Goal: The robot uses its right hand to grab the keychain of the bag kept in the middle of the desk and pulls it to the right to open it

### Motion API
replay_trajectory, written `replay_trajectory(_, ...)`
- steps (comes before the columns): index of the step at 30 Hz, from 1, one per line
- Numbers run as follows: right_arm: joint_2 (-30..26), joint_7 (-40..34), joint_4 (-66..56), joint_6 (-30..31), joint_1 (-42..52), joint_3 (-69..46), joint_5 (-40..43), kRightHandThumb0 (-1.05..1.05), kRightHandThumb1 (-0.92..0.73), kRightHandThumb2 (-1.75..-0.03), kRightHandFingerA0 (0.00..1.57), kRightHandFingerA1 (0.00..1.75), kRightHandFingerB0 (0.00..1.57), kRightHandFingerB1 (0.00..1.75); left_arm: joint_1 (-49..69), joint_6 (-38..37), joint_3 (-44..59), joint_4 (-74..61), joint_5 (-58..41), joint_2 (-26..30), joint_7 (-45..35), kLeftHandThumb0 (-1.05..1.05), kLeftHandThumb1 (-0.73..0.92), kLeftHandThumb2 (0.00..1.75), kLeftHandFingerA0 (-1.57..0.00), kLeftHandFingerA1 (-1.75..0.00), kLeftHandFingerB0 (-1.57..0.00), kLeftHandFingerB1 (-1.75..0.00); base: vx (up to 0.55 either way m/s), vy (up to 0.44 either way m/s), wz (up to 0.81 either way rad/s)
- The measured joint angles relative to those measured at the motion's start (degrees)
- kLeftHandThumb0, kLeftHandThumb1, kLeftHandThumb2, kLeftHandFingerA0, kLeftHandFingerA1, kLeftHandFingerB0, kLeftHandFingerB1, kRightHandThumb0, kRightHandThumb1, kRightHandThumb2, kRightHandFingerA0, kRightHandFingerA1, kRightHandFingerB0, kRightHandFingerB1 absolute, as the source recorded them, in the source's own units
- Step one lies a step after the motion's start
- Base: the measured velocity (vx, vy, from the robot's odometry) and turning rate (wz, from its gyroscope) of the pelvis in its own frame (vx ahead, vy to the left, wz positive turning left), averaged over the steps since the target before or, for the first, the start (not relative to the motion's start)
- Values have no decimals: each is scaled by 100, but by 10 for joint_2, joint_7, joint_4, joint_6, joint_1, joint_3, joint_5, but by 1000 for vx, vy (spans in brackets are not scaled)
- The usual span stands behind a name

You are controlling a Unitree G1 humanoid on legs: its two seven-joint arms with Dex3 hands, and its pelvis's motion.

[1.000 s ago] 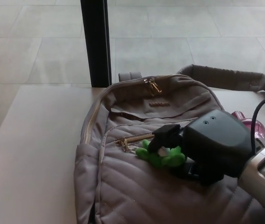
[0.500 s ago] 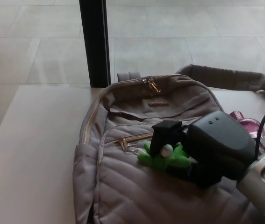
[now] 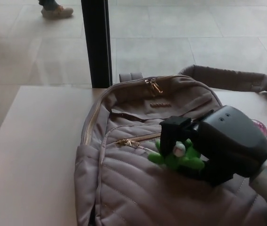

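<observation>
A grey quilted backpack (image 3: 138, 188) lies on the desk with its gold front-pocket zipper (image 3: 133, 140) running across the middle. A green frog-shaped keychain (image 3: 176, 158) hangs from that zipper's pull. My right hand (image 3: 208, 146) comes in from the right and its black fingers (image 3: 173, 134) are closed over the keychain. A second pair of gold pulls (image 3: 153, 85) sits at the bag's top. My left hand does not show.
A black post (image 3: 96, 42) stands behind the desk's far edge. The bag's strap (image 3: 227, 77) loops off to the back right. A pink object (image 3: 259, 126) peeks out behind my right hand. A person's shoes (image 3: 53, 10) are on the tiled floor beyond.
My right hand has moved right with the green keychain, and the zipper pull has followed it a little. A person's feet have come into view at the top left.
</observation>
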Motion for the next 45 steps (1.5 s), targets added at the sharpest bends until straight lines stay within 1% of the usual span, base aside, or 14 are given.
replay_trajectory(2,-5,-1,4,-11,-2,-11,4,-28,-66,-97,104,175,81,108,0,0,0,0,-1,0,-2,-79,91,68,-43,-51,-30,-35,0,0,0)
replay_trajectory(3,-7,-1,5,-15,-3,-16,6,-29,-55,-116,127,140,88,113,0,0,0,0,-1,0,-3,-79,92,68,-43,-50,-28,-35,0,0,0)
replay_trajectory(4,-8,-1,9,-22,-4,-22,10,-19,-52,-119,102,175,79,148,0,0,0,1,-1,0,-3,-79,92,68,-44,-48,-29,-35,0,0,0)
replay_trajectory(7,-11,-10,27,-45,-13,-33,12,-16,-43,-123,98,175,74,158,3,-1,-2,1,0,0,-5,-81,92,69,-41,-49,-28,-35,0,0,0)
replay_trajectory(8,-12,-16,32,-55,-14,-35,12,-20,-39,-123,99,175,79,146,3,-1,-3,1,0,0,-5,-81,92,68,-42,-47,-29,-35,0,0,0)
replay_trajectory(9,-12,-22,37,-64,-15,-37,9,-32,-41,-119,130,146,97,126,4,-1,-4,1,0,0,-6,-81,92,68,-43,-46,-30,-35,0,0,0)
replay_trajectory(11,-12,-36,42,-79,-14,-40,5,-34,-42,-121,131,145,98,124,4,-1,-5,2,0,0,-6,-80,92,68,-44,-47,-30,-34,0,0,0)
replay_trajectory(12,-12,-42,44,-86,-14,-42,4,-28,-35,-133,104,175,84,153,5,-1,-6,3,0,0,-6,-80,92,68,-43,-47,-29,-34,0,0,0)
replay_trajectory(16,-10,-63,45,-114,-10,-49,3,-32,-40,-131,103,175,77,168,4,-1,-8,3,0,0,-6,-76,92,70,-43,-46,-29,-35,0,0,0)
replay_trajectory(19,-7,-70,45,-126,-9,-53,3,-30,-43,-126,101,175,80,166,5,-1,-9,2,0,0,-6,-76,92,71,-42,-46,-28,-35,0,0,0)
replay_trajectory(20,-7,-71,45,-128,-9,-54,3,-33,-42,-117,127,144,105,131,5,-1,-9,2,0,0,-6,-77,92,69,-43,-47,-30,-35,0,0,0)
replay_trajectory(22,-6,-76,45,-134,-9,-59,2,-32,-40,-118,128,145,106,132,6,-1,-9,1,0,0,-6,-78,92,70,-44,-49,-30,-35,0,0,0)
replay_trajectory(23,-7,-77,45,-135,-9,-62,1,-24,-36,-127,102,175,75,169,6,-1,-8,1,0,0,-6,-79,92,70,-44,-49,-30,-35,0,0,0)
replay_trajectory(45,-152,-58,98,-148,-25,-171,-6,-20,-29,-112,94,175,73,163,12,-2,-13,3,0,0,-6,-83,92,74,-40,-44,-26,-35,0,0,0)
